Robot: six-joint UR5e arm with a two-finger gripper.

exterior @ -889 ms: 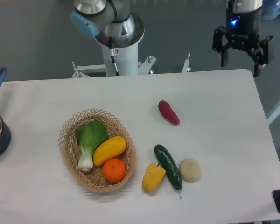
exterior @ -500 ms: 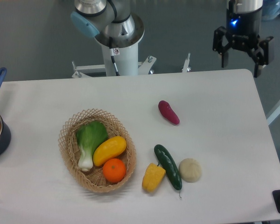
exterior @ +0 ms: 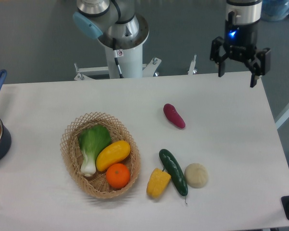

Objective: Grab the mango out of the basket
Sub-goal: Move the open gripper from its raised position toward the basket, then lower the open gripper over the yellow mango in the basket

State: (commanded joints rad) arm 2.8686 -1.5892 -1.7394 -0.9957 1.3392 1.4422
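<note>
Mango [exterior: 113,155] is seen lying in basket [exterior: 72,159] beside an orange [exterior: 118,175]; end effector [exterior: 236,77] is spread wide, empty, above table's [exterior: 221,120] far edge.

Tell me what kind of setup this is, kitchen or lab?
Most likely a robot lab bench, not a kitchen: the arm's pedestal base is bolted behind a plain white table, the open hand hangs over its far edge, and toy-like produce fills the basket, including the mango.
</note>
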